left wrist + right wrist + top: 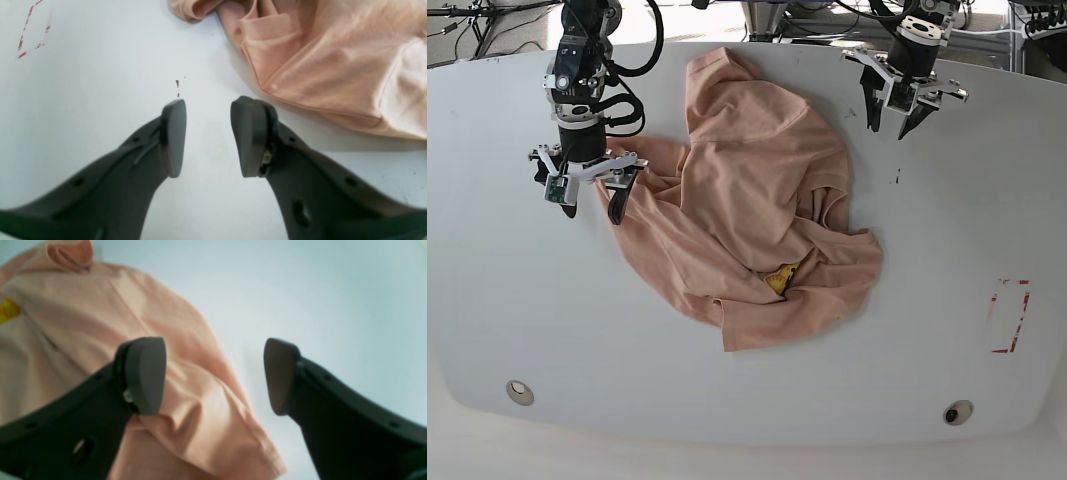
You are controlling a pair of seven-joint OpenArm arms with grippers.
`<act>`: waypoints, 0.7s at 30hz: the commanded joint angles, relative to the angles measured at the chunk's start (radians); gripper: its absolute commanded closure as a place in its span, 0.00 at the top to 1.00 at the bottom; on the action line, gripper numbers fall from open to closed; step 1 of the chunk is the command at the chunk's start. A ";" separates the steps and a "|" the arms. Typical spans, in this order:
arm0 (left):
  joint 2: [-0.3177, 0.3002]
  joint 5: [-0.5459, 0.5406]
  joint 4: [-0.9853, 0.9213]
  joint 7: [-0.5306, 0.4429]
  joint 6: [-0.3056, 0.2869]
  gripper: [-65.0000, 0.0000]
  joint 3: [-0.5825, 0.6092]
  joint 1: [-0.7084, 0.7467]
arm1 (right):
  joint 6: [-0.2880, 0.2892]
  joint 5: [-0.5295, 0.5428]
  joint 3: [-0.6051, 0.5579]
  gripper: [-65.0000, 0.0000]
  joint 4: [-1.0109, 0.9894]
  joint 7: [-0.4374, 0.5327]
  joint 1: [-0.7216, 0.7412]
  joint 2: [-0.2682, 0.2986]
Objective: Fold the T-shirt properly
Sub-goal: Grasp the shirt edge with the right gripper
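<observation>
Loosely crumpled, the T-shirt (747,210) lies mid-desk (517,320), reaching toward the far edge. Both grippers hold nothing: the left gripper (208,136) hangs partly spread over bare desk near the far edge, while the right gripper (215,375) gapes wide across the shirt's side edge.

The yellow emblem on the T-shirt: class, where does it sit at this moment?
In the base view the yellow emblem peeks out from between crumpled folds low on the T-shirt, near the table's middle, between the two arms.
</observation>
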 commanded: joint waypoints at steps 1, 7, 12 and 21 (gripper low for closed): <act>-0.005 -0.005 0.015 -0.023 0.005 0.35 -0.005 -0.009 | -0.010 0.016 0.025 0.62 -0.009 0.001 0.040 0.035; -0.005 -0.005 0.013 -0.022 -0.002 0.33 -0.006 -0.021 | 0.006 0.068 0.035 0.58 -0.027 -0.032 0.053 0.042; -0.001 -0.007 0.020 -0.024 -0.033 0.37 -0.010 -0.016 | 0.025 0.140 0.018 0.61 -0.032 -0.074 0.063 0.027; -0.002 -0.007 0.016 -0.028 -0.029 0.41 -0.017 -0.020 | 0.060 0.256 0.028 0.61 -0.059 -0.134 0.042 0.018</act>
